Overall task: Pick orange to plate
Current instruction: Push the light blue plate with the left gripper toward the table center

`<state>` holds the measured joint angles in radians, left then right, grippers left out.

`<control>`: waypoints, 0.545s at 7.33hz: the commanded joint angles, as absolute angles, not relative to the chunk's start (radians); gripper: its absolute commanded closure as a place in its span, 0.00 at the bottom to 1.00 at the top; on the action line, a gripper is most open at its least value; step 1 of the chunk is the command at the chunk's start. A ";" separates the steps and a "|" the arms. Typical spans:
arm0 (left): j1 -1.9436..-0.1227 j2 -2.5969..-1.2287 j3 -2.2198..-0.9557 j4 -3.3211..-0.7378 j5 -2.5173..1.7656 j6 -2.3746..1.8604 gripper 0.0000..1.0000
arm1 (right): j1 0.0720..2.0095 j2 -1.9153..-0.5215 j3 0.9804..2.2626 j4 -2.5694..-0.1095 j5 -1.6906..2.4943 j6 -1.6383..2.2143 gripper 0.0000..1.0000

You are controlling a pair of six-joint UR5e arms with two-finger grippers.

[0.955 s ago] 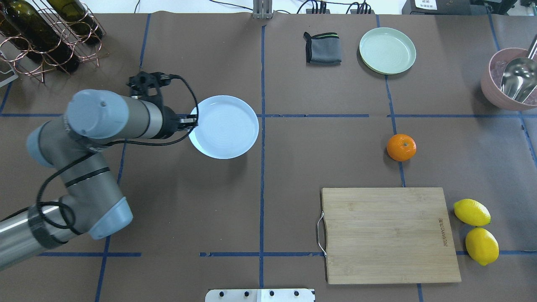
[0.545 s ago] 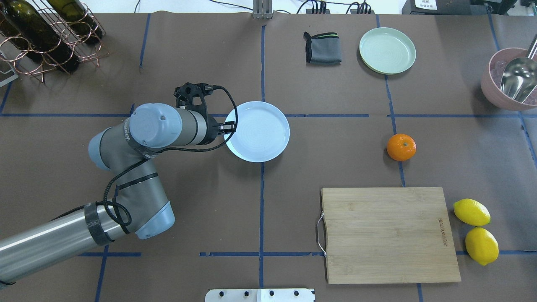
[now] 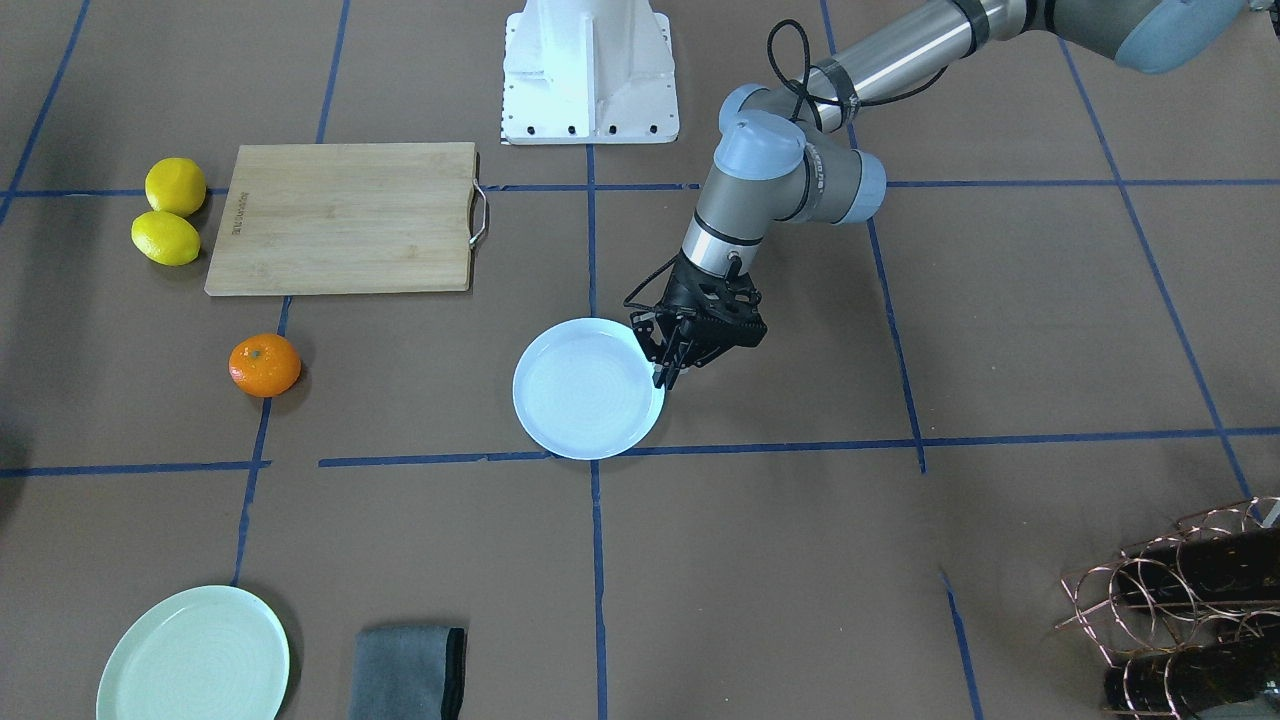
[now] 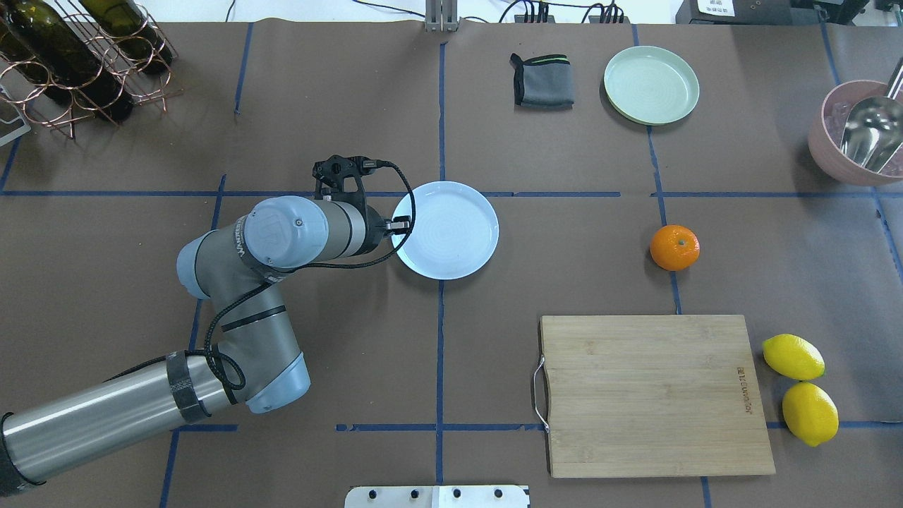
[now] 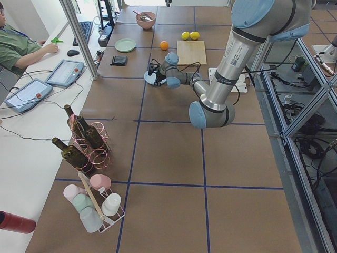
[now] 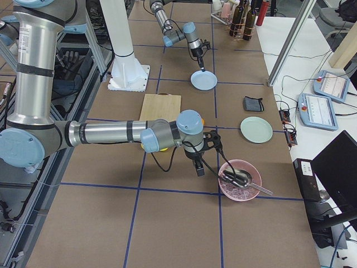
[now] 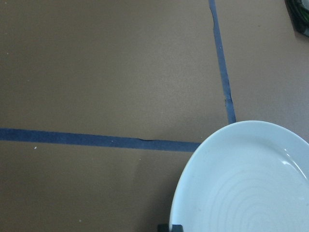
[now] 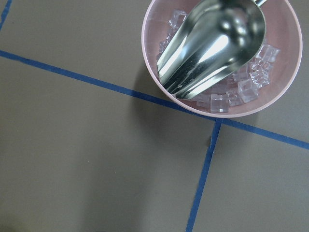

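Beyond the cutting board (image 4: pixel 652 395), the orange (image 4: pixel 675 248) lies on my bench (image 4: pixel 367 339), well apart from the plate (image 4: pixel 451 229), whose rim my left pincer (image 4: pixel 401 226) grips. Farther off, my right pincer (image 6: pixel 199 169) hangs beside the pink ice bowl (image 4: pixel 827 144); I cannot tell its state.

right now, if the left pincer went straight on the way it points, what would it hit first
The left pincer points down onto the rim of the plate, so it would hit the plate first, with the table likely just beneath.
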<state>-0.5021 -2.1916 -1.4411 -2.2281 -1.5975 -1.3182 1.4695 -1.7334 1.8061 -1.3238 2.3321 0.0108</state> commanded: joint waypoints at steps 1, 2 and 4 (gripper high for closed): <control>-0.494 -2.192 -1.445 -2.224 -1.598 -1.315 0.00 | 1.470 -1.733 1.809 -1.324 2.332 0.008 0.00; -0.500 -2.178 -1.495 -2.209 -1.611 -1.306 0.00 | 1.470 -1.732 1.813 -1.322 2.332 0.009 0.00; -0.573 -2.122 -1.686 -2.012 -1.722 -1.110 0.00 | 1.468 -1.720 1.845 -1.319 2.333 0.050 0.00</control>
